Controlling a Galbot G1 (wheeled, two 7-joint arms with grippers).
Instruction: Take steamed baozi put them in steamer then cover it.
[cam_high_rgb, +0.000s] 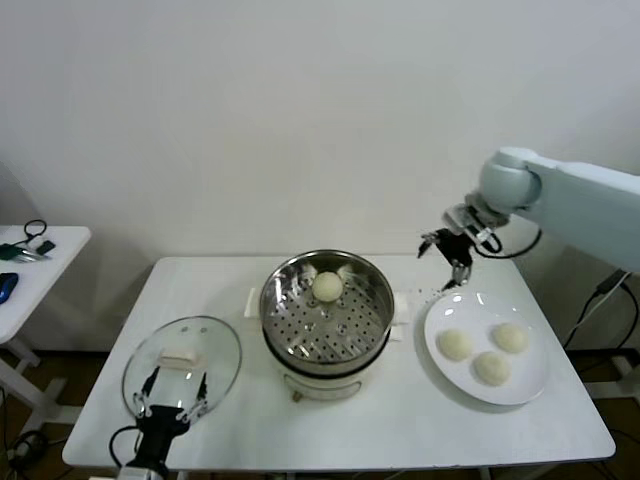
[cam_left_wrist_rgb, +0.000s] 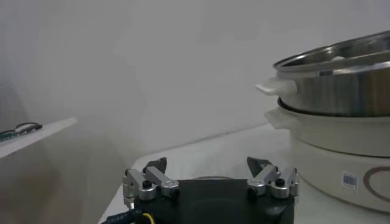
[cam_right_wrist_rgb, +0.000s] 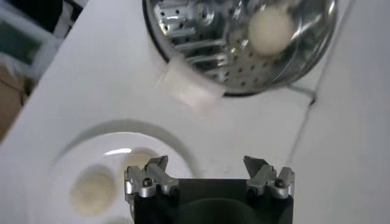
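- Overhead, from my head view: my right gripper (cam_high_rgb: 452, 256) hangs spread wide and empty above the far rim of the white plate (cam_high_rgb: 437, 312), where three baozi (cam_high_rgb: 455, 345) lie toward me and to my right. One baozi (cam_high_rgb: 327, 286) already sits on the perforated tray at the far side of the steamer (cam_high_rgb: 326, 312). My right arm is clearly the nearer one to the plate, so the next pick is its job: come nearer and down.
- The glass cover (cam_high_rgb: 182, 364) lies flat on the table (cam_high_rgb: 400, 420) to the steamer's left, its white handle lying across, with my left gripper (cam_high_rgb: 173, 398) parked at its near edge, fully spread, holding nothing.
- From my left wrist view: fingers apart and empty, the steamer (cam_left_wrist_rgb: 332, 85) standing well off to one side on its white base.
- From my right wrist view: open jaws with nothing between them, two baozi (cam_right_wrist_rgb: 91, 190) on the plate (cam_right_wrist_rgb: 67, 161) just beside one fingertip, the steamer (cam_right_wrist_rgb: 237, 42) beyond.
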